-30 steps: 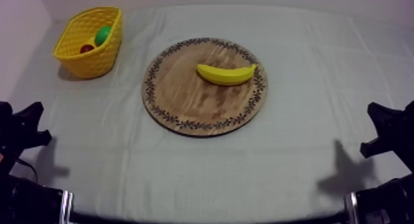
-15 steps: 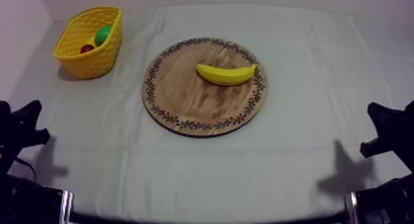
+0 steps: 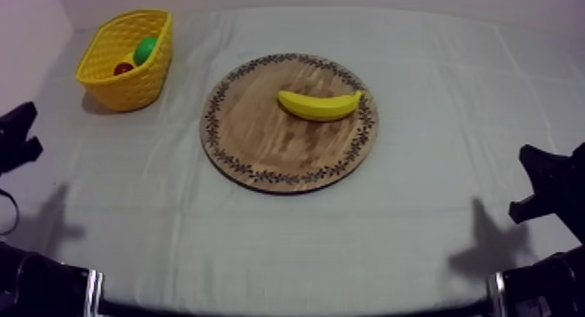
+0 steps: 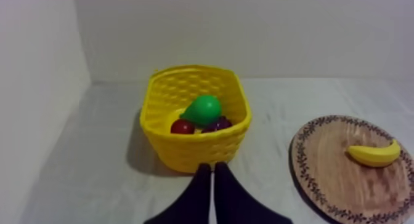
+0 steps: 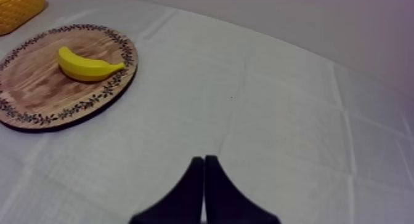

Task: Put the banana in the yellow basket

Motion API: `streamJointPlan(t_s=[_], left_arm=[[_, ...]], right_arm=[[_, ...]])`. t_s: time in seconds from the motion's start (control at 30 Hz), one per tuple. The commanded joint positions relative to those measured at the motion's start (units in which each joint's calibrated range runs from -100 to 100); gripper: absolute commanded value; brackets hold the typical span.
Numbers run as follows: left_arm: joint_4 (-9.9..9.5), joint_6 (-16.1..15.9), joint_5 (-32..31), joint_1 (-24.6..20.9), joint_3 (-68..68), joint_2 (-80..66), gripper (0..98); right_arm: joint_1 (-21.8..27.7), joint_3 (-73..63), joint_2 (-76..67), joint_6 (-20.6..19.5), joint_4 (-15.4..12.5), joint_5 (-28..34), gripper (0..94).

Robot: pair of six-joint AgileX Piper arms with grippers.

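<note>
A yellow banana (image 3: 319,104) lies on the right half of the round wooden board (image 3: 270,146) in the middle of the table. The yellow basket (image 3: 104,85) stands at the back left and holds a green pear (image 3: 145,49) and a small red fruit (image 3: 123,69). My left gripper (image 3: 22,133) hangs at the table's left edge, short of the basket. In the left wrist view my left gripper (image 4: 212,171) is shut on nothing, just before the basket (image 4: 196,149), with the banana (image 4: 373,154) off to the side. My right gripper (image 5: 204,165) is shut and empty, far from the banana (image 5: 86,66).
Dark grapes (image 4: 217,124) lie in the basket beside the pear (image 4: 202,109) and the red fruit (image 4: 182,126). A wall rises close behind and left of the basket. My right gripper (image 3: 535,185) rests low at the right edge. Bare cloth surrounds the board (image 5: 55,100).
My left arm has lifted almost straight up. The right arm, banana, board and basket have stayed put.
</note>
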Motion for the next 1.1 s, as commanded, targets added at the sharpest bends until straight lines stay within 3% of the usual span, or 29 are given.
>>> streamJointPlan(t_s=[0.0,0.5,1.07], left_arm=[[-0.7,0.52,0.41,0.45,-6.65,6.29,0.0],[-1.76,-0.04,19.92,5.12,-47.48,34.64,0.0],[-3.28,1.78,31.34,13.15,-79.22,58.37,0.0]], right_arm=[[0.0,-0.03,0.0,0.01,-0.02,0.0,0.3],[0.0,-0.03,0.0,0.01,-0.02,0.0,0.3],[0.0,-0.03,0.0,0.01,-0.02,0.0,0.3]])
